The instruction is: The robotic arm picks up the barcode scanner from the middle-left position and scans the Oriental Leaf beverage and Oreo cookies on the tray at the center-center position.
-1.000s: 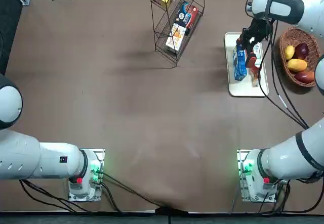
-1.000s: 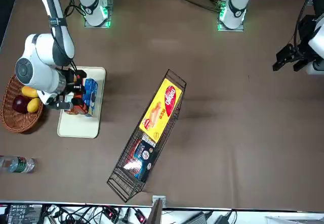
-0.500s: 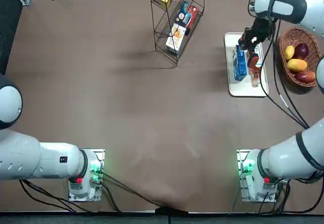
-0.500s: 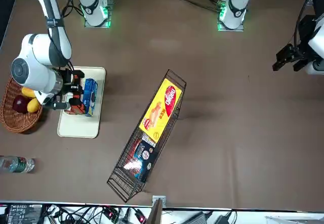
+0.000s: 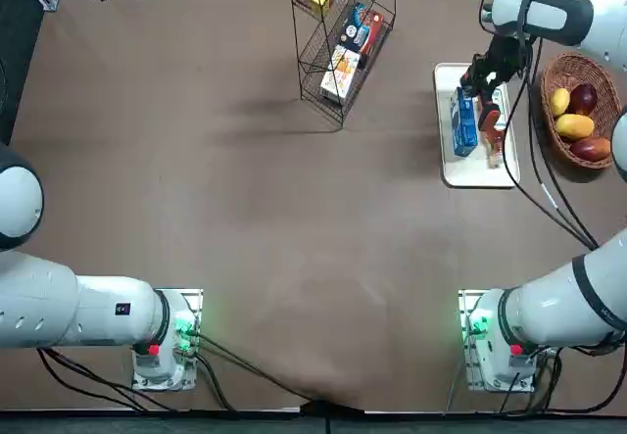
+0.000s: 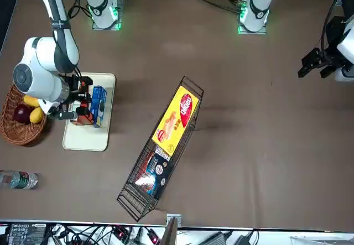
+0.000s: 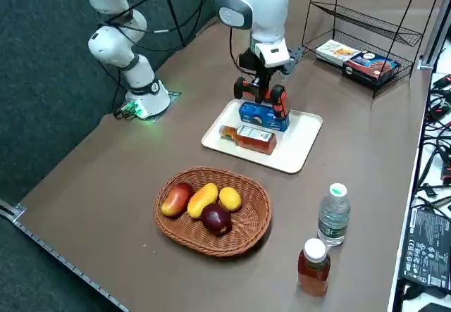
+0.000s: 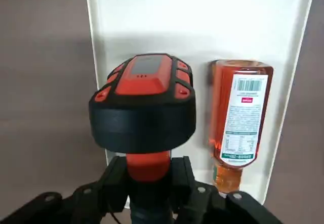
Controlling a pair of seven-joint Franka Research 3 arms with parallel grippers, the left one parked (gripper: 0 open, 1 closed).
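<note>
Right end effector (image 8: 148,183) is clamped on the scanner (image 8: 144,102) by its red handle, head pointing down over the tray (image 8: 197,27). Side view puts the end effector (image 7: 261,86) right above the Oreo pack (image 7: 263,115), scanner (image 7: 262,90) hanging just over it, not touching as far as I can tell. Bottle (image 8: 237,118) lies flat on the tray just beside the scanner head, white label and barcode facing up, neck pointing back toward the end effector's wrist. In the top view the Oreo pack (image 5: 464,120) and the bottle (image 5: 493,132) lie side by side lengthwise on the tray (image 5: 478,174), under the end effector (image 5: 484,73).

Step in hand, my read: scanning, with the head over the Oreo side. To do it well: keep the grip firm, hold the head off the pack, aim the window squarely at a barcode. The Oreo barcode isn't visible from here, so a slow sweep along the pack is likely needed. The bottle's code is plainly exposed, so a short sideways shift should cover it. Avoid nudging the bottle; it could roll.
</note>
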